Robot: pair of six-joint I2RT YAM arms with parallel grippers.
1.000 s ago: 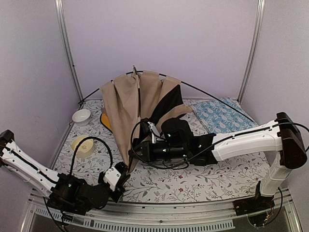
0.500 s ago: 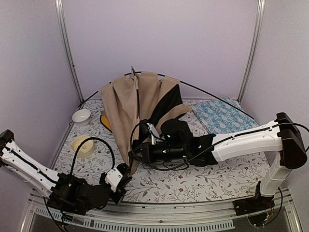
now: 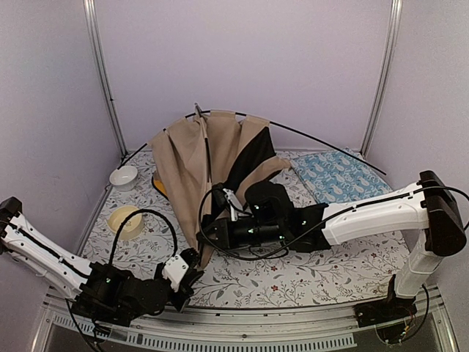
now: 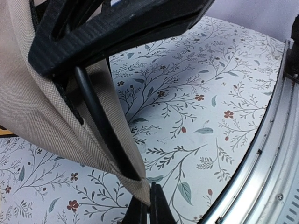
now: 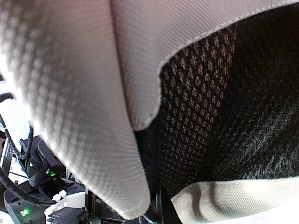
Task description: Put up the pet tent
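Pinching the lower corner of the pet tent (image 3: 198,161) near the front of the flowered counter (image 3: 315,275), we are reaching in low with our left arm (image 3: 44,253). In the left wrist view the left jaws are looking clenched, their fingertips (image 4: 158,209) meeting on the tan hem just where a thin black pole (image 4: 100,126) is running down into the fabric. The tent is standing half folded left of the counter's centre, its tan panels hanging in pleats, black trim showing on its right side, poles arching toward the back wall. Our right arm (image 3: 366,213) is stretching across from the right to the tent's lower front. Tan canvas and black mesh are filling the right wrist view, so we cannot tell how the right jaws are standing. A blue patterned cushion (image 3: 337,176) is lying at the back right, and a white bowl (image 3: 123,177) and a yellow bowl (image 3: 126,221) are sitting left of the tent.
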